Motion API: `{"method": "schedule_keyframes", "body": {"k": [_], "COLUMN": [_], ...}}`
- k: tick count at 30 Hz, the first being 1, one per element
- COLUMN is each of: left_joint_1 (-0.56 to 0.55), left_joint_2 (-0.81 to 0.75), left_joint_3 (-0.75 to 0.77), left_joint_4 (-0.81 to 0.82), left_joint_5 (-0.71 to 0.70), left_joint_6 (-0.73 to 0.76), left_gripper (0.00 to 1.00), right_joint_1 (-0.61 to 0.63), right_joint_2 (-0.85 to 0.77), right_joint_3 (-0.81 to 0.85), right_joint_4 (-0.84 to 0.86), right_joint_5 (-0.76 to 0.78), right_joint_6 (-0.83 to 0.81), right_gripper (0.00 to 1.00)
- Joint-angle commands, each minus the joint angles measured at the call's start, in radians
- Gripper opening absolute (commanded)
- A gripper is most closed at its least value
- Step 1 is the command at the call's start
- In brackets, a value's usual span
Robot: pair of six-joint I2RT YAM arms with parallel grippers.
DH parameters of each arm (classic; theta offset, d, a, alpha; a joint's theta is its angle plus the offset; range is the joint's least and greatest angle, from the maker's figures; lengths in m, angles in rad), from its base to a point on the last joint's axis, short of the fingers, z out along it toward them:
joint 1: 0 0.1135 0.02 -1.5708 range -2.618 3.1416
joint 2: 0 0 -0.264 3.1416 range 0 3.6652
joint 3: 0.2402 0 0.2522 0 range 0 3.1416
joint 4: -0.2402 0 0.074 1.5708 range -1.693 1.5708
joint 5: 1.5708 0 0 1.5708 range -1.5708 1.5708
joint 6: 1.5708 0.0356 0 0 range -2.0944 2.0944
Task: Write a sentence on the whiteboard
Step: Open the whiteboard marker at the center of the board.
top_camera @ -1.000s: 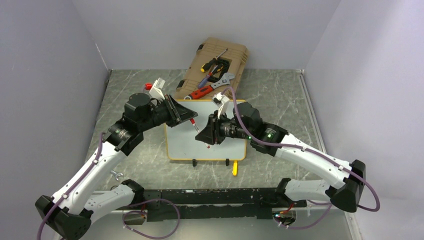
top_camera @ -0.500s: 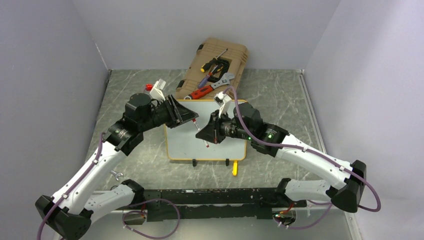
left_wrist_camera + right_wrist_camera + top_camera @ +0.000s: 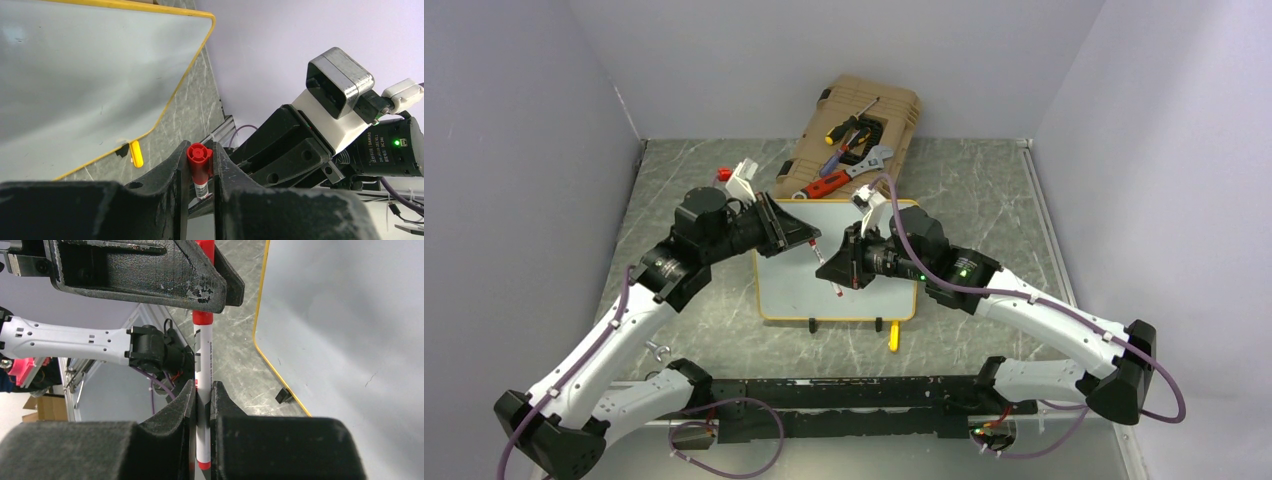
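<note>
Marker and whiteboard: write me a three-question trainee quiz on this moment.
1. True or false: the whiteboard shows red writing on its visible surface.
2. The right gripper holds the marker. What else grips it? A nothing; B the left gripper; C a human hand.
3. Fill in: the right gripper is shut on the marker's ____ barrel.
Key: 1 false; 2 B; 3 white.

A robotics lab cell is showing here: plain pale-violet walls (image 3: 824, 60) are enclosing a grey marble-patterned tabletop (image 3: 984, 190), a tan plastic tool case (image 3: 905, 104) lying at its far side.
</note>
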Motion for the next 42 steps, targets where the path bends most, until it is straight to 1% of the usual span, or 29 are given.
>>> {"method": "schedule_keyframes", "body": {"k": [1,9,18,27,33,38,42], "left_joint_1": [0.001,0.003,0.012,0.035,0.042,0.043,0.045], "left_joint_2": [-0.037,-0.092,-0.106,-0.128,-0.168,-0.188,-0.181], "left_joint_3": [0.022,0.076,0.118,0.118,0.107,0.092,0.125], "left_joint_4": [-0.025,-0.128,-0.17,-0.151,-0.172,-0.171,-0.209], "left_joint_5": [-0.058,-0.182,-0.27,-0.296,-0.333,-0.356,-0.373], "left_joint_6": [0.037,0.095,0.102,0.054,0.033,0.015,0.038], "left_gripper": [0.0,0.0,0.0,0.0,0.0,0.0,0.0], "right_joint_1": [0.003,0.003,0.039,0.114,0.121,0.123,0.126], "right_joint_2": [-0.039,-0.064,-0.119,-0.128,-0.166,-0.17,-0.181], "right_joint_3": [0.013,-0.03,-0.038,-0.034,-0.068,-0.079,-0.087], "right_joint_4": [0.022,-0.013,-0.07,-0.125,-0.084,-0.071,-0.081], "right_joint_5": [-0.001,-0.04,-0.076,-0.035,0.007,0.001,0.007], "right_joint_6": [0.008,0.02,-0.02,-0.022,0.014,0.025,0.029], "right_gripper": [0.0,0.0,0.0,0.0,0.0,0.0,0.0]}}
